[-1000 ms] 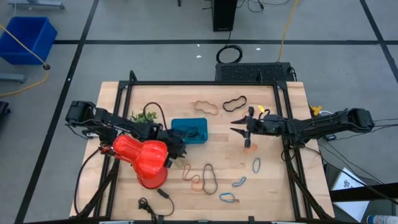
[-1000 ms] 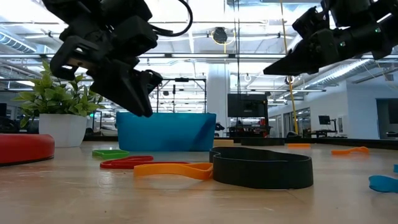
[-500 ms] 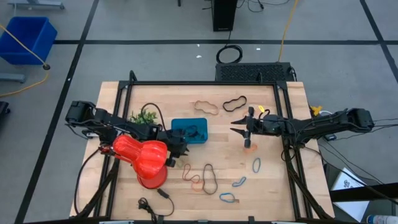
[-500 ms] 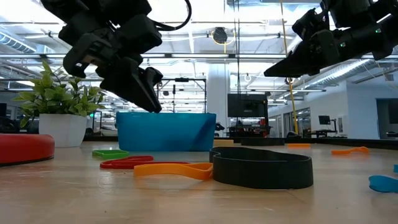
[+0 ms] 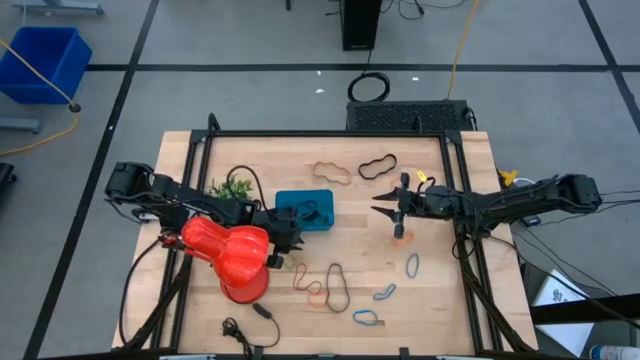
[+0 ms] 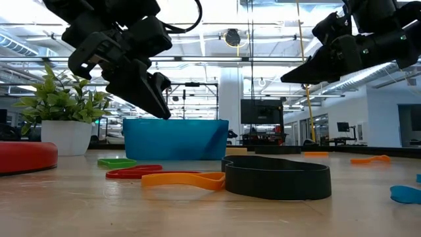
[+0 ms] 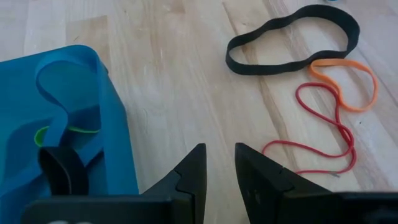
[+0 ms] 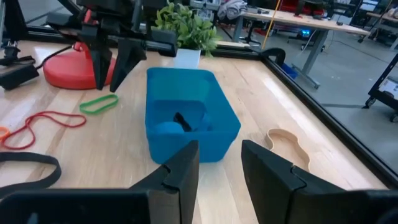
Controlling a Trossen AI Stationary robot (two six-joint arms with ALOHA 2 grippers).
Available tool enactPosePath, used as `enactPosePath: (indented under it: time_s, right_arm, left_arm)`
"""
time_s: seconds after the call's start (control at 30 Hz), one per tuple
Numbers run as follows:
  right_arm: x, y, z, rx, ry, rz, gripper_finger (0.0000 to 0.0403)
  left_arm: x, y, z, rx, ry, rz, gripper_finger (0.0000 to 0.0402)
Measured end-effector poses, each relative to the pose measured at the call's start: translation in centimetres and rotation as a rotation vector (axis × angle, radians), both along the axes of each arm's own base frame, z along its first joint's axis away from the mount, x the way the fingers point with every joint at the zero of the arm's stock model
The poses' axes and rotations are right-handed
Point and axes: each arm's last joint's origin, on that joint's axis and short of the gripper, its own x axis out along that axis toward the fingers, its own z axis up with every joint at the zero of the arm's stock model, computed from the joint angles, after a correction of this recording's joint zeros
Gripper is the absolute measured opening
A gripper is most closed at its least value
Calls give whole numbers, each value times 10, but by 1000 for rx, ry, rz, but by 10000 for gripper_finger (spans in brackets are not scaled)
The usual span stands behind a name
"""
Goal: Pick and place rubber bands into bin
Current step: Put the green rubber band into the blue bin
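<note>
The teal bin [image 5: 303, 211] stands mid-table and holds blue, green and black rubber bands [image 7: 59, 134]. My left gripper [image 5: 288, 240] hovers just beyond the bin's near left corner, slightly open and empty [image 7: 219, 165]. My right gripper [image 5: 384, 208] hovers to the bin's right, facing it, slightly open and empty [image 8: 219, 165]. Loose bands lie flat on the table. They are a black one [image 7: 292, 40], an orange one [image 7: 345, 84], a thin red one [image 7: 323, 134], a green one [image 8: 98, 103], a tan one [image 5: 331, 172], a black one [image 5: 378, 165] and blue ones [image 5: 412, 265].
A red desk lamp stands at the near left, right by my left arm. A small potted green plant [image 5: 232, 187] stands left of the bin. A black cable [image 5: 262, 312] lies near the front edge. A black frame rims the table [image 5: 320, 134].
My left gripper has risen a little beside the bin and tipped slightly. The bands and the bin have stayed where they were.
</note>
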Motion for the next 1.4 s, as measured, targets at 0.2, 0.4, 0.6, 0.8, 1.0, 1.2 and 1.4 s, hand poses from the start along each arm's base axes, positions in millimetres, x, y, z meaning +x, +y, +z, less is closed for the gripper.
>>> enactPosePath:
  time_s: [0.2,0.4,0.6,0.8,1.0,1.2,1.4]
  right_arm:
    - [0,0,0,0,1,0,114]
    - [0,0,0,0,2,0,114]
    - [0,0,0,0,2,0,114]
    - [0,0,0,0,2,0,114]
    - [0,0,0,0,2,0,114]
    - [0,0,0,0,2,0,114]
    - [0,0,0,0,1,0,114]
  left_arm:
    - [0,0,0,-8,2,9,110]
    - [0,0,0,-19,8,20,196]
    - [0,0,0,-47,19,47,243]
    - [-4,0,-4,-37,68,39,254]
    - [-7,-6,-5,-22,81,-104,233]
    - [-8,-12,-7,-6,78,-138,188]
    - [-3,-12,-16,-7,99,-127,158]
